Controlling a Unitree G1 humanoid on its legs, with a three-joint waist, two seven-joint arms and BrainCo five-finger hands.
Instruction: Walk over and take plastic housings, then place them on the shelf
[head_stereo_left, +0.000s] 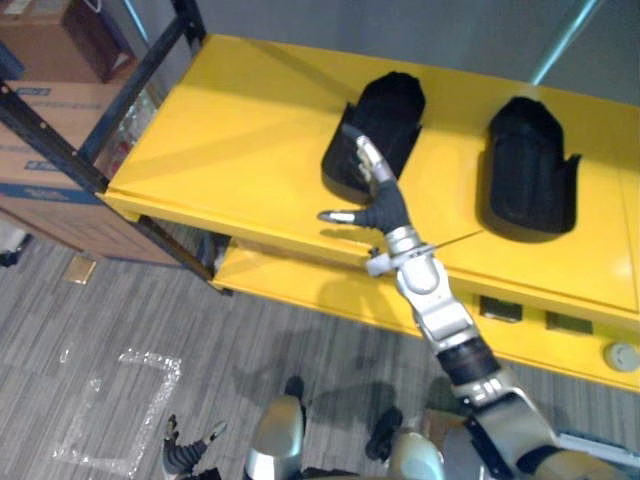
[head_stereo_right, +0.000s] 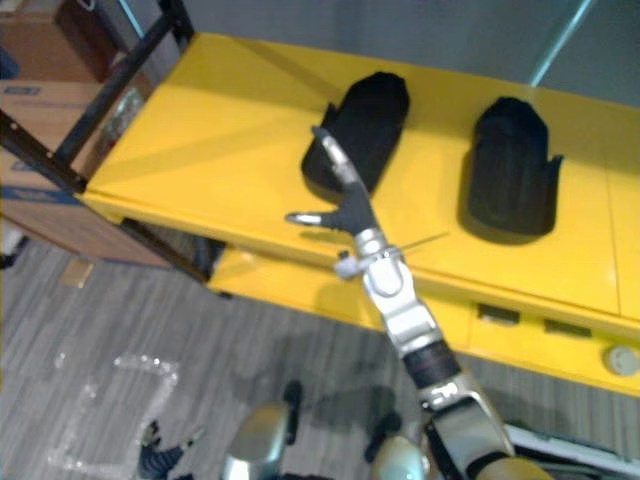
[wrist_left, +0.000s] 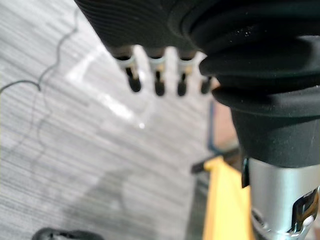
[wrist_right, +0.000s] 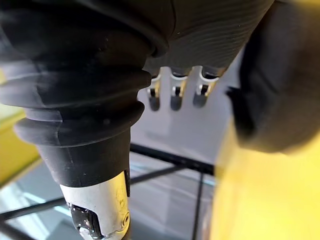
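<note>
Right hand (head_stereo_left: 378, 205): reached out over the top yellow shelf (head_stereo_left: 230, 130), fingers straight, thumb spread wide to the side, nothing held. The fingertips overlap the near end of the left plastic housing (head_stereo_left: 385, 115); no contact, the hand is well above it and only overlaps it in the head views. In the right wrist view the fingers (wrist_right: 174, 95) hang straight, with a dark blurred mass close beside them, likely that housing.

Right plastic housing (head_stereo_left: 528, 165): lies flat on the same shelf, well apart from the hand and beside the left one, not touching it.

Left hand (head_stereo_left: 185, 452): low at the robot's side above the grey floor (head_stereo_left: 100, 330), fingers (wrist_left: 135, 80) relaxed and empty.
</note>
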